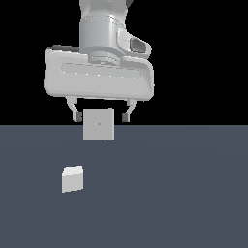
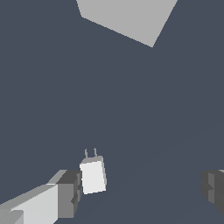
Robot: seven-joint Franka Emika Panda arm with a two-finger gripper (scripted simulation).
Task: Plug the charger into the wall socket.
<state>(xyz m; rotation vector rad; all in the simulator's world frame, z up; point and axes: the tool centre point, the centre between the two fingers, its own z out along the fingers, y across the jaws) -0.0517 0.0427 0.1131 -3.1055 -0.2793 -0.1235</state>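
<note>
- White-grey, the charger is lying loose on the dark tabletop, its two prongs pointing towards the socket in the wrist view; nothing is gripping it.
- Well apart from it, the socket is standing upright further back on the tabletop, its yellowish centre dot facing the exterior camera.
- Above both, the gripper is hanging with its fingers spread wide and empty; in the wrist view one finger is sitting just beside the charger, the other far off to the opposite side.
- Risk: the charger is lying off-centre between the fingers, so a straight descent is likely sending the near finger onto its top or edge, knocking or tipping it.
- Risk: closing from this offset is probably dragging the charger sideways and twisting it, leaving the prongs skewed against the socket.
- Risk: a skewed or shallow grasp is liable to slip once the prongs are pressing on the plate.
</note>
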